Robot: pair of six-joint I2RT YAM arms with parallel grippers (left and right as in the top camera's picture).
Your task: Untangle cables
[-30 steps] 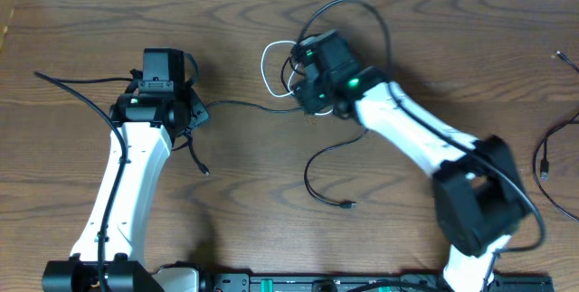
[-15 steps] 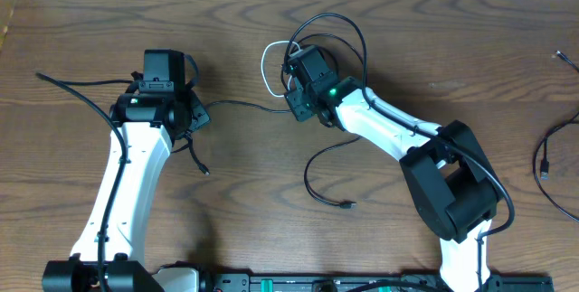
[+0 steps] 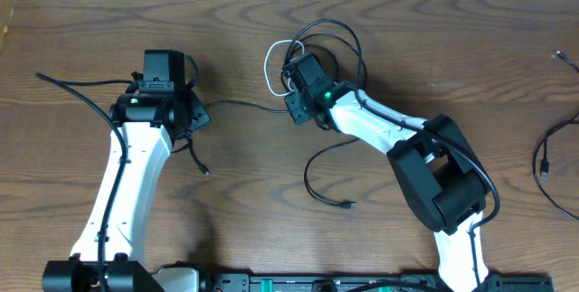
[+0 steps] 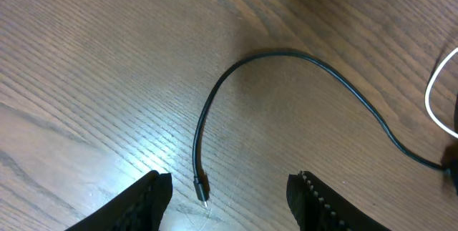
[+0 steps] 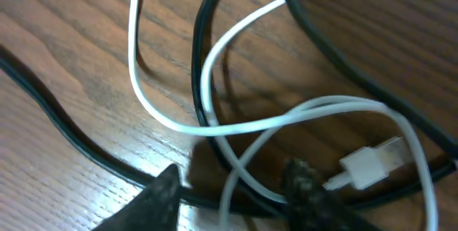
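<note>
White cable plug points right; perhaps slightly upward.

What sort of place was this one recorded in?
Likely a robot lab workbench: a wood-grain table, a left arm and right arm based at its near edge, and loose cables tangled on it.

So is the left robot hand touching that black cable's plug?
Apart. The left wrist view shows the black cable's plug lying between the left gripper's open fingers, bare wood either side.
</note>
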